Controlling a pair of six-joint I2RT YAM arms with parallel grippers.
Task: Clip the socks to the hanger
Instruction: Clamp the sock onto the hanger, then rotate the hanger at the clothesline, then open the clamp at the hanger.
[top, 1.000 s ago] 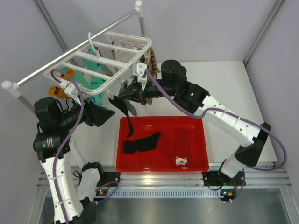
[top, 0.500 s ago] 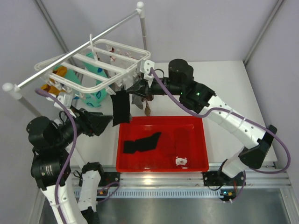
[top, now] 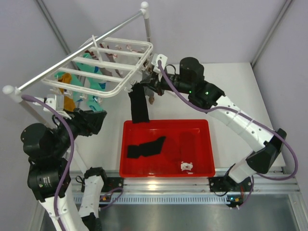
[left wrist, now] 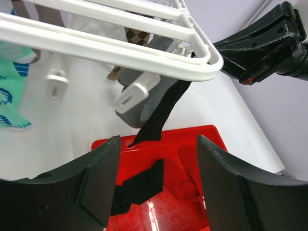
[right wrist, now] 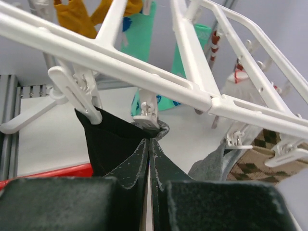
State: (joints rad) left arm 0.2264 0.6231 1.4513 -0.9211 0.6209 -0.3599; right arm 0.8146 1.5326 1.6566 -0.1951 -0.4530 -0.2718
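Observation:
The white slatted hanger [top: 115, 67] hangs from the rail. A black sock [top: 139, 107] dangles from clips at its near right corner, over the red tray; it also shows in the left wrist view [left wrist: 161, 115]. My right gripper [top: 150, 88] is shut, its tips [right wrist: 150, 139] pinching the top edge of this sock [right wrist: 103, 139] just under a clip [right wrist: 147, 115]. My left gripper [top: 96, 120] is open and empty, left of the tray and below the hanger [left wrist: 144, 53]. A second black sock [top: 144, 147] and dark red socks [top: 187, 142] lie in the tray.
The red tray [top: 166, 124] sits at the table's near middle with a small white item [top: 186, 166] in it. Teal patterned socks [top: 91, 77], an orange sock [top: 65, 98], a grey sock [right wrist: 214, 166] and a checked sock [right wrist: 260, 163] hang from the hanger. The metal rail [top: 72, 55] runs behind.
The hanger has stayed about where it was on the rail, while my right gripper has moved to the right. The black sock now hangs straight from its corner clips. My left arm has drawn back up and left.

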